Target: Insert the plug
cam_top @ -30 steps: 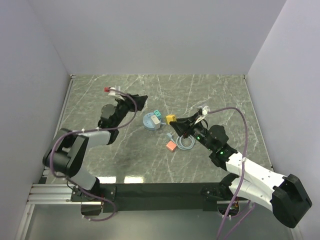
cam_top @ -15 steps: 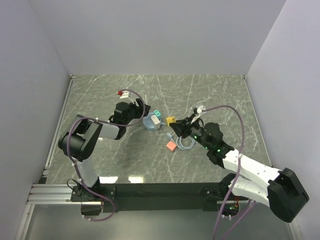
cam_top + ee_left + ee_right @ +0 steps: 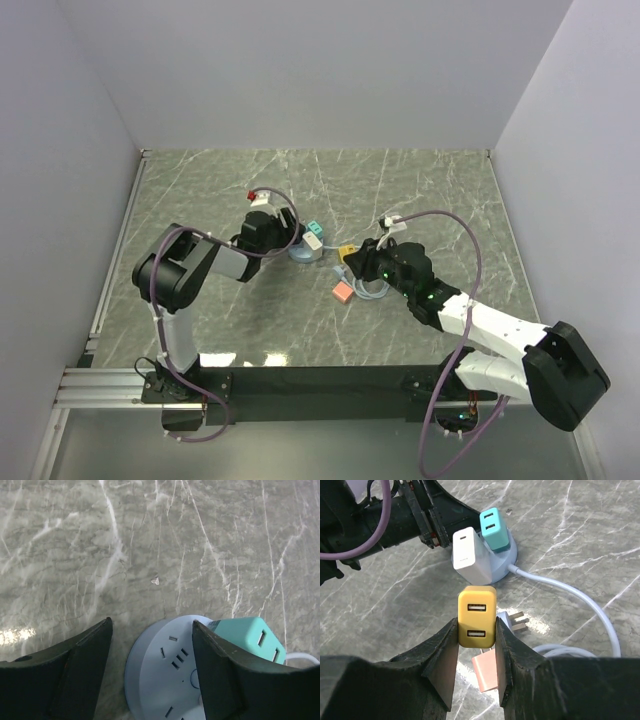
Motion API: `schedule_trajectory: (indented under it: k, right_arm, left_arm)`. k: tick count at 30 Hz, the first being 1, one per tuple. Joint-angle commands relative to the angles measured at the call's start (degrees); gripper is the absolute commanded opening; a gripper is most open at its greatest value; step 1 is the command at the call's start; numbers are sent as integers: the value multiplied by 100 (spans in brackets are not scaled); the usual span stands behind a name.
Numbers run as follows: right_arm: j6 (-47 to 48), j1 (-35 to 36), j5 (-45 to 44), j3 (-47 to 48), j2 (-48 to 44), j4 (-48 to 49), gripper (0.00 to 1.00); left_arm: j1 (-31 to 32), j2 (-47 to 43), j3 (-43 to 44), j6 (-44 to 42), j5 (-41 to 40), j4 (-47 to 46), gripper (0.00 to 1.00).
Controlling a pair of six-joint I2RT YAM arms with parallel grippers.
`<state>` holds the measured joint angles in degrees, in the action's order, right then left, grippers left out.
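Right wrist view: your right gripper point(image 3: 476, 630) pinches the yellow square plug point(image 3: 477, 614); the round pale-blue socket hub point(image 3: 506, 558) sits at 12 o'clock. Your left gripper point(image 3: 150, 630) stands wide around it, so pushing may slide it.

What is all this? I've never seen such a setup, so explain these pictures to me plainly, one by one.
These are two robot arms bolted to the near edge of a marble-patterned table. Each arm ends in a two-finger gripper. The wide picture looks down from above and behind the arms. The other two pictures come from a camera on each wrist, so you see that arm's own fingers.

On the table sits a round pale-blue socket hub with a teal plug and a white charger in it. Its white cable runs off to the side, and a pink plug lies loose nearby.

The left gripper is open, right at the hub. The right gripper is shut on a yellow plug.
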<state>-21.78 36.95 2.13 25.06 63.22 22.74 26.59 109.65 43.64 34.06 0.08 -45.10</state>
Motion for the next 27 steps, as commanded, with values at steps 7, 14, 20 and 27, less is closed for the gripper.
schedule_trajectory:
  k: [7,14,20,27]
  right_arm:
    - [226,58,95,315,-222,-84,0]
    - [806,181,58,649,-513,-551,0]
    - [1501,637,139,1272,-4,-1113,0]
    - [1958,770,455,2265,1085,-2097,0]
  left_arm:
    - [434,-198,-399,346,-131,-24,57]
    - [794,-145,-768,803,35,-191,28]
    - [1041,-400,-1164,891,142,-350,24]
    - [1050,-453,-1235,786,238,-473,23]
